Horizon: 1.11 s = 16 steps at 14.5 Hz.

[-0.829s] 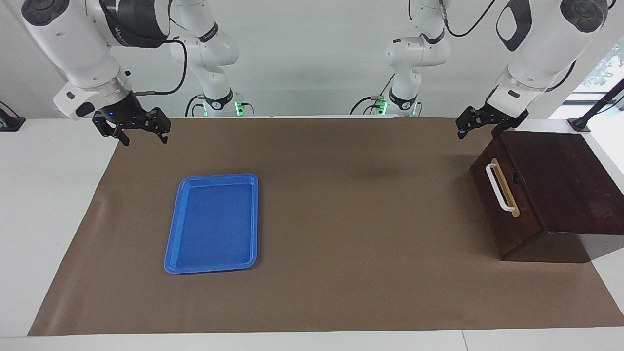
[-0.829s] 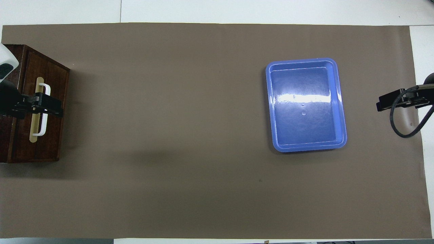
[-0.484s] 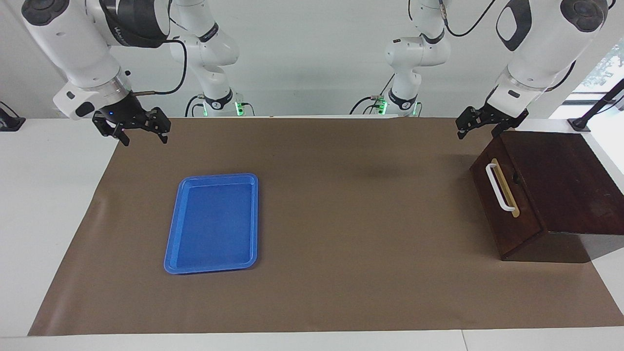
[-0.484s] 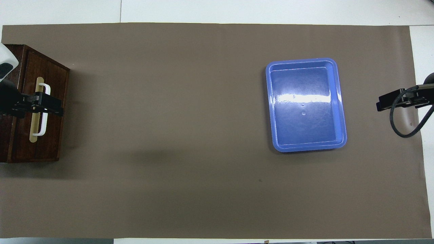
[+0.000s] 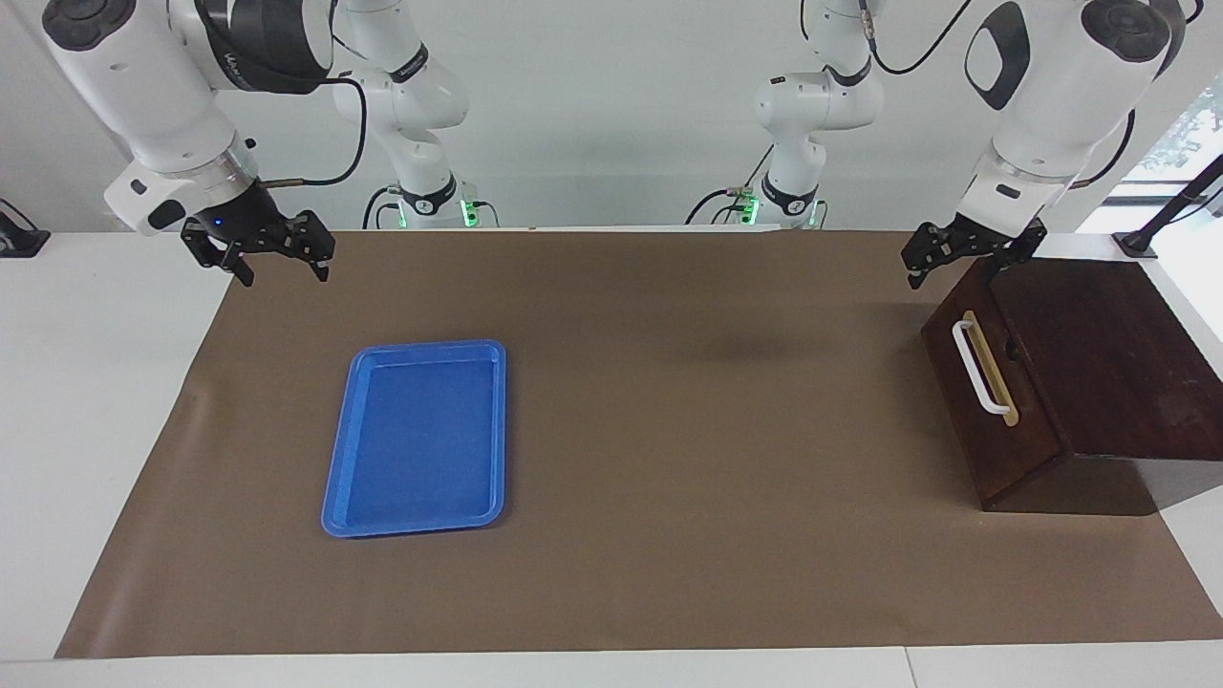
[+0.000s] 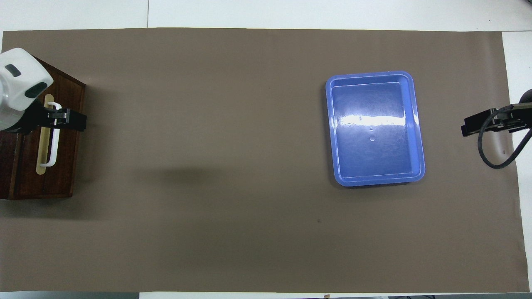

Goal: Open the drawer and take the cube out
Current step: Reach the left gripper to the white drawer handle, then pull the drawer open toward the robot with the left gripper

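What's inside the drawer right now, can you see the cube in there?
No. The drawer is shut, so its inside is hidden and no cube shows. Only its dark front and white handle are visible, with the left claw in the air above it.

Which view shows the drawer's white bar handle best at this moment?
The facing view: the white bar handle on the dark brown wooden drawer shows whole, with the left gripper raised clear of it. In the overhead view the gripper covers the handle's upper end.
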Motion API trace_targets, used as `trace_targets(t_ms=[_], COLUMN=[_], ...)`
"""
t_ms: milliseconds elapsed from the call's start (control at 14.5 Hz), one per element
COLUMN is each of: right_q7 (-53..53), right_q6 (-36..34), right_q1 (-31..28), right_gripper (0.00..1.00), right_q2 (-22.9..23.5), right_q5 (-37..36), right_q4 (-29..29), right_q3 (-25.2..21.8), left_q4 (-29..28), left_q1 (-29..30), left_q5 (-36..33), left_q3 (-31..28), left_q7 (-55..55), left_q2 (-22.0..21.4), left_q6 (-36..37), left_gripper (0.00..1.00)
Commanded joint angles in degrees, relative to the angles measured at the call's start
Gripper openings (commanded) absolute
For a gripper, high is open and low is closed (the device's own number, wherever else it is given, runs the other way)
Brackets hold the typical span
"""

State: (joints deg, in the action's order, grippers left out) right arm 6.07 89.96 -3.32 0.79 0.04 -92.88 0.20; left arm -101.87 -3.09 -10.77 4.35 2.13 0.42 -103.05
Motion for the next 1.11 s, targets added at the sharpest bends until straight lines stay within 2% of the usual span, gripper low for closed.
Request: trace_targets(t_ms=[0,69,346,553,1037], right_q7=[-0.62,-0.54,-0.62,-0.62,-0.97], right_q6=[-0.31,-0.31,-0.31,-0.48,-0.57], right_q1=[-0.90,-0.90,-0.99,-0.99,-1.08], right_gripper=[1.00,1.00,1.00,1.00,1.00], right_q2=[-0.62,-0.62,-0.62,-0.62,-0.62], right_q5=[-0.65,-0.65,-0.65,-0.65,-0.65], right_q4=[-0.37,-0.38,-0.38,-0.38,-0.46], right_q3=[0.77,0.77,0.77,0.77,0.59], left_q4=[-6.75,-8.33,-12.29,-16.78,-20.13], left_q1=[-2.09,-2.00,1.58,3.80,3.89], left_q5=[-7.66,-11.08,-16.90,-17.27,-17.27], left_q3=[-0.39,-0.39,-0.48,-0.57,-0.40], left_q7=[-0.19,-0.19,-0.37,-0.46,1.46], left_q2=[0.45,1.59,4.85,4.59,5.46], left_q6=[-8.89,-11.53,-20.41,-26.31,-30.72], left_gripper=[1.00,1.00,1.00,1.00,1.00])
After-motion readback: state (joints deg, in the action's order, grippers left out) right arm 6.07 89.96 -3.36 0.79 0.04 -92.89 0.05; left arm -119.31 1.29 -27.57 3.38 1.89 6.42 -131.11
